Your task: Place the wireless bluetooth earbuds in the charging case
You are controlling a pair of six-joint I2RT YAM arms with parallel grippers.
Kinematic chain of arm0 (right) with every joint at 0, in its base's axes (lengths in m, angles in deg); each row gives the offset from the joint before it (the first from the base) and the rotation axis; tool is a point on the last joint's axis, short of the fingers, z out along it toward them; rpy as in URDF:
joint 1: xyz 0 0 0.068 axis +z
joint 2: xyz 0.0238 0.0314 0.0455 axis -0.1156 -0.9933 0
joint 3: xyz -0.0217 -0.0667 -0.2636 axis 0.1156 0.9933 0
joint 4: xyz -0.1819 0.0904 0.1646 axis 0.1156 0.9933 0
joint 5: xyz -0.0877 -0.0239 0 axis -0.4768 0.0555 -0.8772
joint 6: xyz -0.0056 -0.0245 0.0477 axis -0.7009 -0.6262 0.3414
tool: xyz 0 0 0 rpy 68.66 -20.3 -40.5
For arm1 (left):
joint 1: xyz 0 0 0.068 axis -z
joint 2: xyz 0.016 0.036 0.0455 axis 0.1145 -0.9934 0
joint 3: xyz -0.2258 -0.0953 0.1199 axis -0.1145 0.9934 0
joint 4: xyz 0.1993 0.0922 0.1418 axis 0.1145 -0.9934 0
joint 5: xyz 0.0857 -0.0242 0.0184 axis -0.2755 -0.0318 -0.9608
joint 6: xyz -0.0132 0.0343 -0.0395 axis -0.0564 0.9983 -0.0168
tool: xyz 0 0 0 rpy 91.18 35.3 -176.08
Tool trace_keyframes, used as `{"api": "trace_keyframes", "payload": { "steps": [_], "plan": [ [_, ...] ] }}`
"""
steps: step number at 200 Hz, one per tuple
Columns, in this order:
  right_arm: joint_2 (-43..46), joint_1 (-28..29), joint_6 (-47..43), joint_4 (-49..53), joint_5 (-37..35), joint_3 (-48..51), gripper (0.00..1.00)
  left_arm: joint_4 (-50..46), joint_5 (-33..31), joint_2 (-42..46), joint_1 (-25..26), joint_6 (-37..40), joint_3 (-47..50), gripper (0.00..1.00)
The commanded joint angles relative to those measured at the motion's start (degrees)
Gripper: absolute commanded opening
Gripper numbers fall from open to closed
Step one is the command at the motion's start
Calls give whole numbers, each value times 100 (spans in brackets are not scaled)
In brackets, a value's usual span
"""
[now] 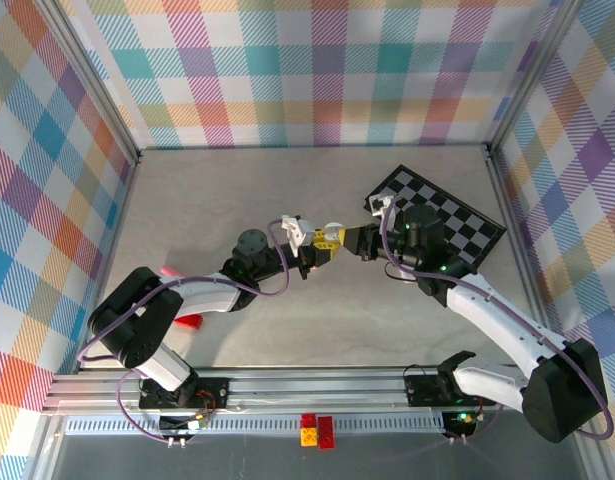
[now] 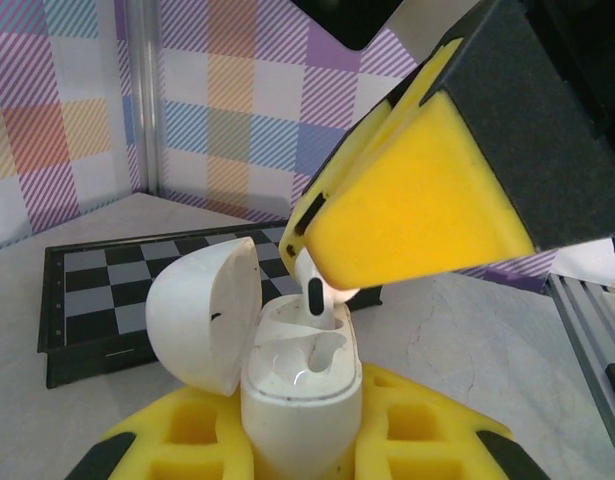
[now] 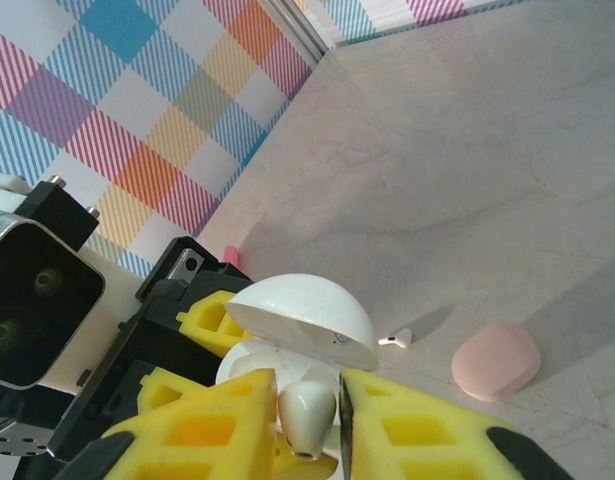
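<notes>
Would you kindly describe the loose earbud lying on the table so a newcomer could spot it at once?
In the right wrist view, find the open white charging case in the foreground, then the pale pink oval case lying on the grey table. The loose earbud lies between them: tiny and white, far smaller than either case.

We see: white charging case (image 2: 297,400), white earbud (image 3: 307,415). Left tool (image 1: 325,239), right tool (image 1: 351,241): yellow pads (image 3: 417,430). Board (image 1: 442,215): black, grey squares. Pink oval case (image 3: 496,360). Walls (image 1: 317,70): pink, blue, orange checks. Tabletop (image 1: 287,190) pale grey.
</notes>
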Motion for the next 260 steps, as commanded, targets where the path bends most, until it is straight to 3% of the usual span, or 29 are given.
{"api": "trace_keyframes", "payload": {
  "steps": [1, 40, 66, 102, 119, 170, 191, 221, 260],
  "plan": [
    [6, 63, -54, -38, -58, 19, 35, 345, 113, 269, 4, -63, -93, 2],
    [296, 63, -124, 127, -552, -11, 61, 557, 94, 287, -191, -261, 76, 2],
    [287, 63, -145, 159, -539, -15, 68, 782, 94, 330, -469, -440, 293, 2],
    [-178, 241, -448, 460, -500, -212, 69, 1338, -4, 617, -1266, -725, 845, 2],
    [-690, 535, -640, 955, -843, -593, 69, 1627, 91, 778, -1780, -988, 1025, 2],
    [-2731, 1324, -427, 2220, -1332, -2219, 67, 1582, -14, 1568, -2691, -1029, 1260, 2],
    [-3672, 1674, -307, 2853, -1828, -3118, 67, 1582, -221, 1866, -2863, -1058, 1356, 2],
    [-4649, 1976, -133, 3003, -2809, -3818, 66, 1513, -791, 2287, -2883, -1187, 1468, 2],
    [-5591, 2084, -99, 3238, -3165, -4561, 67, 927, -1214, 2886, -2986, -1134, 1553, 2]
  ]
}}
